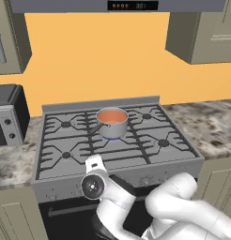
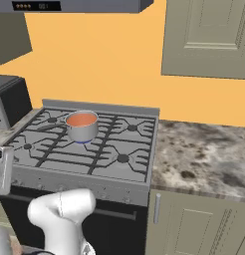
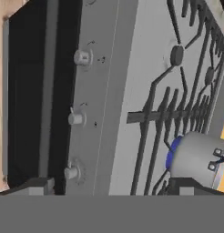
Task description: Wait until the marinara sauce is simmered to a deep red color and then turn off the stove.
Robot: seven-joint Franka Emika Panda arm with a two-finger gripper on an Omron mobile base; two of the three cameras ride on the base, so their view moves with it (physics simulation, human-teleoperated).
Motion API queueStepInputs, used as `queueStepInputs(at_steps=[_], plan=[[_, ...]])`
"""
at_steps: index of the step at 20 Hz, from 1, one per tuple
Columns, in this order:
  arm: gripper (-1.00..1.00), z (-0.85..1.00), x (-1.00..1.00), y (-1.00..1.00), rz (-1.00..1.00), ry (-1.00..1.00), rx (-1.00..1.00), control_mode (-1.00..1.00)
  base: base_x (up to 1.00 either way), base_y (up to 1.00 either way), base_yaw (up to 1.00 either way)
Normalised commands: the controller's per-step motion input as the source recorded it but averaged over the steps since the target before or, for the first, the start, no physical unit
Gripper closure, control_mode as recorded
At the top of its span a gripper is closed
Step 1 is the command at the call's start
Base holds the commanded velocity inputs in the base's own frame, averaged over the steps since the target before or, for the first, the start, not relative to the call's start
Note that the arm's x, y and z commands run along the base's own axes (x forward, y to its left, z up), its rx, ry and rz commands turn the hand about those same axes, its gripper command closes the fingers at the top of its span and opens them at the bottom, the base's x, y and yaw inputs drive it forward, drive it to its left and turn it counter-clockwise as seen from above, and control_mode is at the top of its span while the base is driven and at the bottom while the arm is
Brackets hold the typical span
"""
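Note:
The marinara sauce (image 1: 111, 116) (image 2: 81, 119) is a pale orange-red surface in a small steel saucepan (image 3: 198, 159) on the middle burner of the stove (image 1: 136, 171) (image 2: 94, 179). A blue flame (image 3: 170, 152) burns under the pan. My gripper (image 1: 95, 164) (image 3: 109, 189) hangs open in front of the stove's front edge, left of centre, with nothing between its fingers. In the hand view three small front knobs (image 3: 76, 119) line the grey control panel just ahead of the fingertips (image 3: 38, 186).
A black-and-silver box appliance (image 1: 9, 115) (image 2: 10, 102) stands on the counter left of the stove. Marbled counter (image 1: 211, 124) (image 2: 204, 154) runs to the right. The dark oven door (image 3: 27, 100) is below the knobs. Wall cabinets and a range hood (image 1: 117, 4) hang above.

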Motion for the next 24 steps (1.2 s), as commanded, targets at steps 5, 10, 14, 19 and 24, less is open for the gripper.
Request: queueStepInputs(at_steps=[5,10,14,19,24], plan=[[-1.00,-0.68,-0.02,0.00,0.28,-0.12,-0.18,-1.00,0.00,0.00,0.00],[-1.00,-0.63,0.00,0.00,0.18,-0.17,-0.20,-1.00,0.00,0.00,0.00],[-1.00,-0.62,0.00,0.19,0.04,-0.07,-0.20,-1.00,0.00,0.00,0.00],[-1.00,-0.40,0.00,0.18,0.04,0.00,-0.14,-1.00,0.00,0.00,0.00],[-1.00,-0.15,0.04,0.30,-0.01,0.00,-0.08,-1.00,0.00,0.00,0.00]])
